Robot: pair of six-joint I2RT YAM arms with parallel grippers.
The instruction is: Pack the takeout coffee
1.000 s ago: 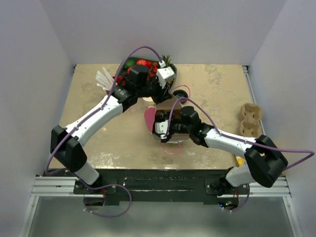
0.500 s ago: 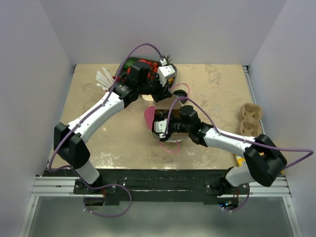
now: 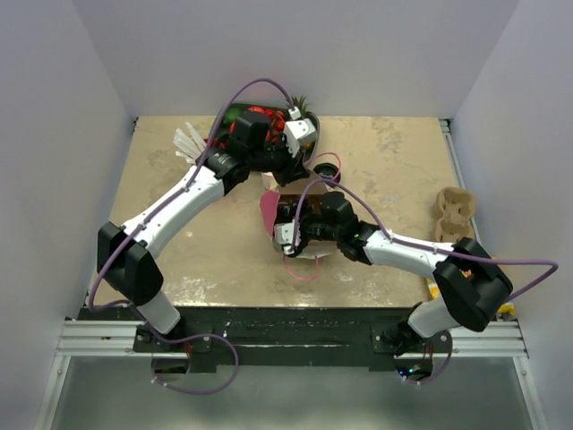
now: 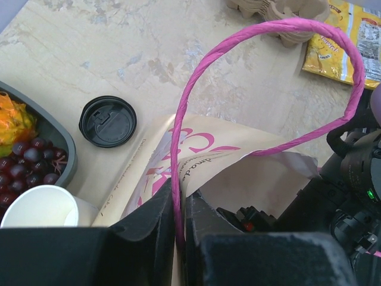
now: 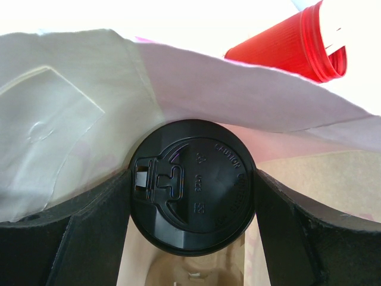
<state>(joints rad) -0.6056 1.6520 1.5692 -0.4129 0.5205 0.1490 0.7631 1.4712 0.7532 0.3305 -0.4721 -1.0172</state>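
The pink handle (image 4: 268, 27) of the paper bag (image 4: 238, 143) is pinched tight by the left gripper (image 4: 178, 208), so the bag's mouth is held open. The takeout coffee (image 5: 190, 187) is gripped by the right gripper (image 5: 191, 217), with one finger on each side of it. The coffee is seen inside the bag's mouth, with paper walls around it. It is not yet let go. Whether it is resting on the bag's bottom cannot be told. A spare black lid (image 4: 108, 121) and an open white cup (image 4: 38, 205) are seen just outside the bag. Most of the job is judged done. The coffee must be set down and let go, and the gripper pulled out of the bag.
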